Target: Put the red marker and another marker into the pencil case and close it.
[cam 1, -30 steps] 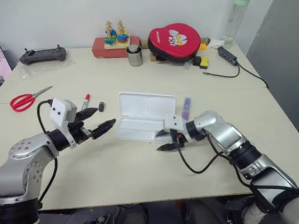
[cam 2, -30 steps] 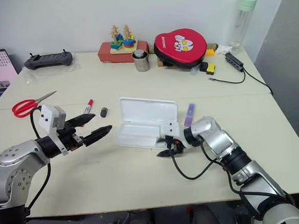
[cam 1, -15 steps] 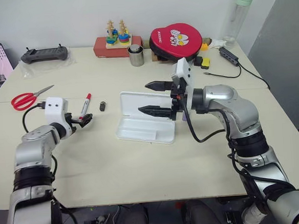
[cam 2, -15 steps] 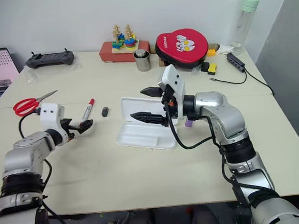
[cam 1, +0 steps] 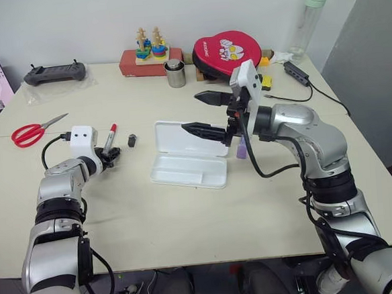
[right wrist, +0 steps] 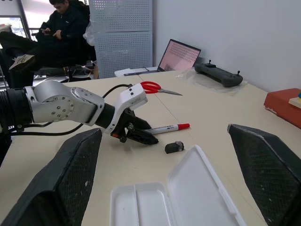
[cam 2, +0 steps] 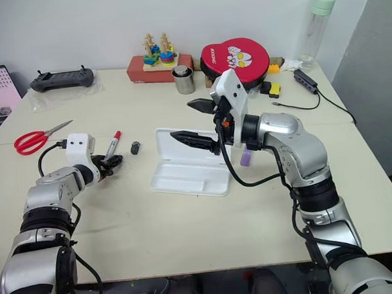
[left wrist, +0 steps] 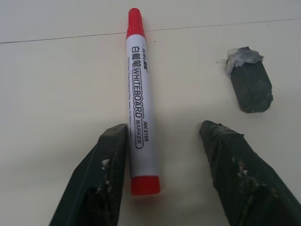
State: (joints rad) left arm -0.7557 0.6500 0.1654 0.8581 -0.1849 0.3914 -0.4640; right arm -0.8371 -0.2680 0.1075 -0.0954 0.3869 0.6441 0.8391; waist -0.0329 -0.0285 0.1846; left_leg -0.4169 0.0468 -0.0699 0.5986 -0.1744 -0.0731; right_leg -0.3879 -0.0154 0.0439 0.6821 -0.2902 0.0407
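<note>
**Desk:** List me the task items and where each one sits.

**Operator:** Item one, the red marker (left wrist: pixel 138 113): I see it flat on the surface (cam 1: pixel 188 221), at about nine o'clock from the case, red cap pointing away from me. Item two, the lavender marker (cam 1: pixel 241 150): flat on the surface just off the case's three o'clock edge, partly behind my right arm. Item three, the pencil case (cam 1: pixel 187 162): lid open and laid back, tray facing up; I see nothing in the compartments.

**Desk:** End effectors?

**Operator:** Left end effector (left wrist: pixel 162 141): low on the surface at the marker's tail end, fingers apart, straddling the barrel. One finger (left wrist: pixel 106 165) lies right against the barrel; the other (left wrist: pixel 230 160) stands clear of it, so I log no clamp on the marker. Right end effector (cam 1: pixel 207 112): raised above the case's lid, pointing toward nine o'clock, fingers spread wide, holding nothing.

**Desk:** Other stock on the surface?

**Operator:** A small black stubby object (left wrist: pixel 249 80) just beside the marker, toward the case. Red-handled scissors (cam 1: pixel 30 131) well out at nine o'clock. Along the twelve o'clock edge: a black controller (cam 1: pixel 51 74), a stacking toy (cam 1: pixel 147 49), a metal cup (cam 1: pixel 175 73), a red round pouch (cam 1: pixel 228 50), a tall bottle (cam 1: pixel 308 19).
</note>
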